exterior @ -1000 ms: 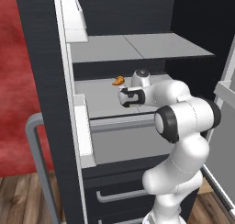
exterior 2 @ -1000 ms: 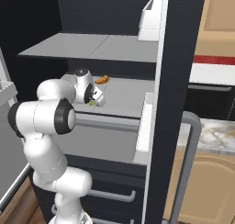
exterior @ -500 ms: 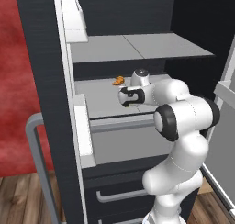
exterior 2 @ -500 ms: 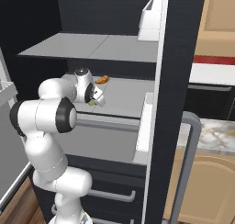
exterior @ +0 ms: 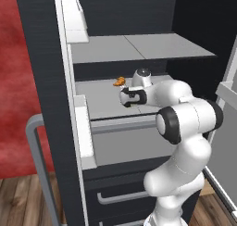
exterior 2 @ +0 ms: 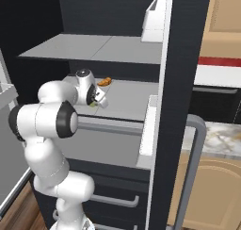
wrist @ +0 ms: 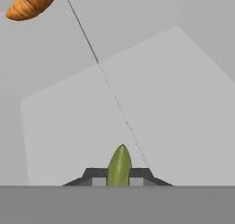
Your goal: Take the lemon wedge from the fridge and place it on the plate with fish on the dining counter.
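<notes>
The lemon wedge [wrist: 119, 165], a tiny yellow-green sliver, stands upright between my two dark fingertips [wrist: 94, 176] in the hand view, and the jaws touch it on both sides. My gripper [wrist: 119, 178] is shut on it, low over the pale grey middle shelf [exterior: 102, 107] of the open black fridge [exterior: 41, 81]. From the left base view the gripper [exterior: 124, 99] sits near the shelf's front. The right base view shows a speck of green, the wedge [exterior 2: 94, 103], at the gripper [exterior 2: 97, 102]. A corner of the marbled dining counter [exterior 2: 221, 139] appears at the right. The plate with fish is out of view.
A small orange curved item [wrist: 30, 2] lies further back on the same shelf [exterior: 119, 82]. Another grey shelf [exterior: 139, 47] hangs above the hand. The fridge door with white bins [exterior: 83, 128] and its grey handle [exterior: 39, 165] stand close on the left.
The jaws have drawn together from wide open onto the lemon wedge. The arm and hand have hardly moved.
</notes>
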